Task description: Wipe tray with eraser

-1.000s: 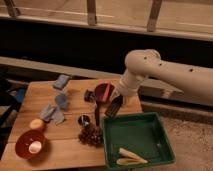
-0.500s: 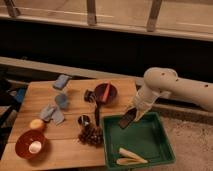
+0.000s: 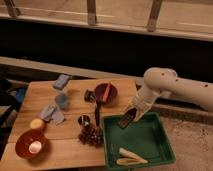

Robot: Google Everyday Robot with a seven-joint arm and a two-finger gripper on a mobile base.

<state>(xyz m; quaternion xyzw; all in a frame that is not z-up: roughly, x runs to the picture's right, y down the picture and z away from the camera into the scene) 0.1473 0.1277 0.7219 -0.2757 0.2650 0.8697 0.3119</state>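
The dark-green square tray (image 3: 148,138) sits at the table's front right corner. My gripper (image 3: 131,115) hangs from the white arm (image 3: 165,87) over the tray's far left part. It is shut on the small black eraser (image 3: 125,120), which is tilted with its lower end near the far rim. Whether the eraser touches the tray floor I cannot tell.
Two pale yellow pieces (image 3: 129,157) lie in the tray's front. On the wooden table (image 3: 65,152) are a red bowl (image 3: 106,91), a black-handled utensil (image 3: 97,111), a small dark cup (image 3: 84,120), a dark bunch (image 3: 91,135), blue cloths (image 3: 55,109) and a red-brown bowl (image 3: 30,144).
The arm has swung right and down, from over the red bowl to over the tray, and the eraser has come down over the tray's far left part.
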